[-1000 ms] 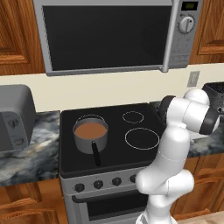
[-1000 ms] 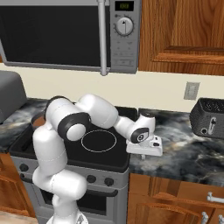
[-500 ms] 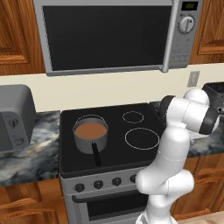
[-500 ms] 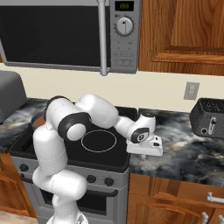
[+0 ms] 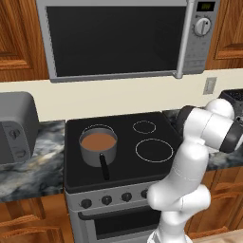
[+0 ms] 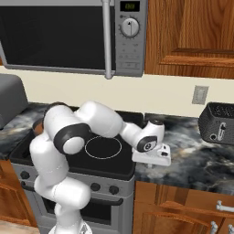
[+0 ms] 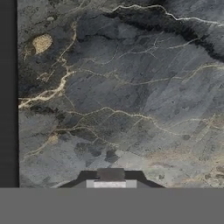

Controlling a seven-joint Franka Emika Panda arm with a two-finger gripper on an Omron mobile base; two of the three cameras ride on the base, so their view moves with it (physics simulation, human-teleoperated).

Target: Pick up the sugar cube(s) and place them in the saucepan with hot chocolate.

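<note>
Though no cube is clearly seen, the gripper [image 6: 153, 157], right of the pan [image 5: 98, 146], hangs low; its finger state I cannot tell. Sugar looks light and crumbly, so pinch the flat sides softly.

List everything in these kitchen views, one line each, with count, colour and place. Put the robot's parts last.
Saucepan: one, grey with black handle, brown liquid inside, on stove's front left burner.
Stove: one, black top, silver front with dark knobs, centre.
Microwave: one, silver with dark door, above stove.
Toaster: one, dark grey, counter at far right.
Toaster oven: one, grey, counter left of stove.
Counter: dark marble, both sides of stove.
Wall outlet: one, pale, wall right of stove.
Cabinets: brown wood, above and below.
Arm: one, white with dark joints.
Claw: one, low over counter right of stove; jaw state unclear.
</note>
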